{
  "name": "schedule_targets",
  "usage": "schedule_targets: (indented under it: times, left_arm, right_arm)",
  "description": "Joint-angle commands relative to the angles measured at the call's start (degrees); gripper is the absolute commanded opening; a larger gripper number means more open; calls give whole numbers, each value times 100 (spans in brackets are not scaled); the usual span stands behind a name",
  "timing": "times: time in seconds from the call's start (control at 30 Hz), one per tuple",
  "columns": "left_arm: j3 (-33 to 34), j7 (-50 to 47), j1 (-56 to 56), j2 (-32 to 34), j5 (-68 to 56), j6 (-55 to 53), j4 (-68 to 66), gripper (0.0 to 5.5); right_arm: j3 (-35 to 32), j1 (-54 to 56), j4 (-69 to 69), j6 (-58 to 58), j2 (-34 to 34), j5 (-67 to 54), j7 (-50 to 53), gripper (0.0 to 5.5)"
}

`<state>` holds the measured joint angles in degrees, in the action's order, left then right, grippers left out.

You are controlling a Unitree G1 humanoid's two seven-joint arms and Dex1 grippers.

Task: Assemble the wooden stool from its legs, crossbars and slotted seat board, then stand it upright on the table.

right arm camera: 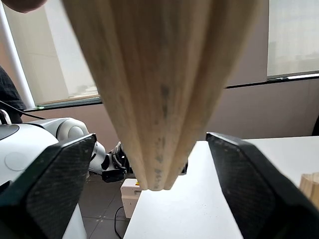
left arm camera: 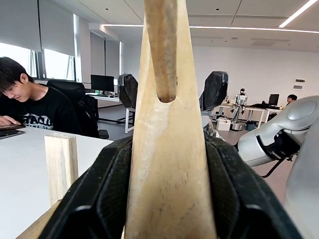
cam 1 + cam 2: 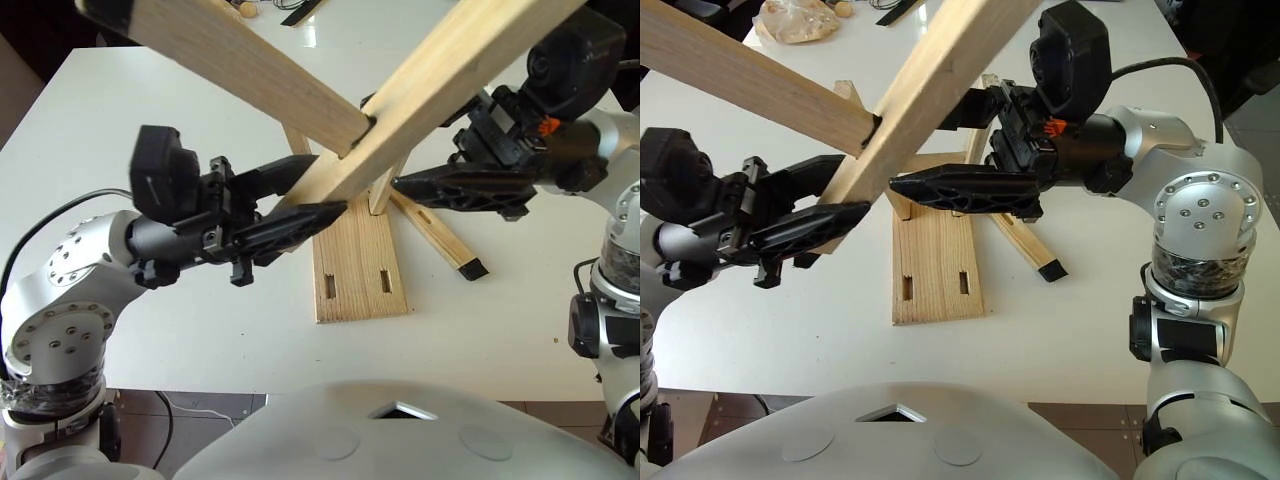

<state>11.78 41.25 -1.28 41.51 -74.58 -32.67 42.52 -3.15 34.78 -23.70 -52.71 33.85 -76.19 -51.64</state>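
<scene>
A long wooden leg (image 3: pixel 450 70) slants up over the table, with a crossbar (image 3: pixel 230 60) plugged into its side and running up to the left. My left gripper (image 3: pixel 325 185) is shut on the leg's lower end; the pads (image 2: pixel 94 199) press both faces of the wood (image 2: pixel 167 164). The right gripper (image 3: pixel 920 150) straddles the same leg slightly higher, open, with gaps between the wood (image 1: pixel 159 99) and both fingers (image 1: pixel 50 189). The slotted seat board (image 3: pixel 355 265) lies flat on the table below, with short wooden pieces (image 3: pixel 380 195) standing at its far end.
Another wooden bar with a black tip (image 3: pixel 445 240) lies on the table right of the board. A crumpled bag (image 3: pixel 795 20) and small items sit at the far edge. The white table (image 3: pixel 150 330) has free room on the left and in front.
</scene>
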Motion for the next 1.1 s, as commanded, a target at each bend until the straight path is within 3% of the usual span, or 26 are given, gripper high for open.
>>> schedule_targets:
  times: [0.03,0.53,0.8,0.93,1.1]
  left_arm:
    - [-187,134,16,-106,305,35,-82,201]
    - [-132,246,-137,-301,908,187,-283,201]
    - [-399,71,-193,-389,1423,68,-179,201]
    - [-842,251,260,-104,2719,266,-455,284]
    - [-1406,434,1548,354,4780,1362,-1106,365]
  right_arm:
    - [173,247,3,5,-18,213,-195,408]
    - [662,-5,115,498,370,1661,-1249,208]
    - [730,-22,294,689,445,1881,-1486,205]
    - [489,-2,366,702,591,1907,-1536,200]
    - [191,-122,377,776,952,2094,-1660,200]
